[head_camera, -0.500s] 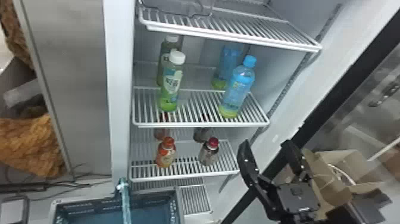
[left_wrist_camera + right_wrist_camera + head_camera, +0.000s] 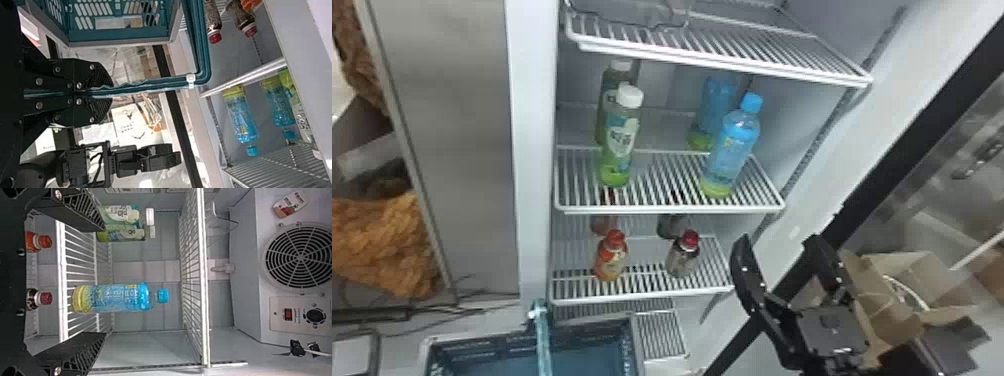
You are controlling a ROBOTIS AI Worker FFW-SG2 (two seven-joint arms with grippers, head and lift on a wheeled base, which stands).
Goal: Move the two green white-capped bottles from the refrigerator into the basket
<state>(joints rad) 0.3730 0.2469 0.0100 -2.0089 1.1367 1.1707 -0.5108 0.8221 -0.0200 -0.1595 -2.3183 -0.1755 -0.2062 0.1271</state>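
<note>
Two green white-capped bottles point(image 2: 621, 137) stand upright near the white wire shelf point(image 2: 667, 209)'s left edge, leftward of the black right claw point(image 2: 776, 241), whose two flat fingers are spread wide, holding nothing.

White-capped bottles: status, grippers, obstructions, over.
Left gripper shut on basket handle; right gripper open, empty. Front white-capped bottle upright on shelf, rear bottle behind it. Blue-capped bottle off right, not blocking front one.
</note>
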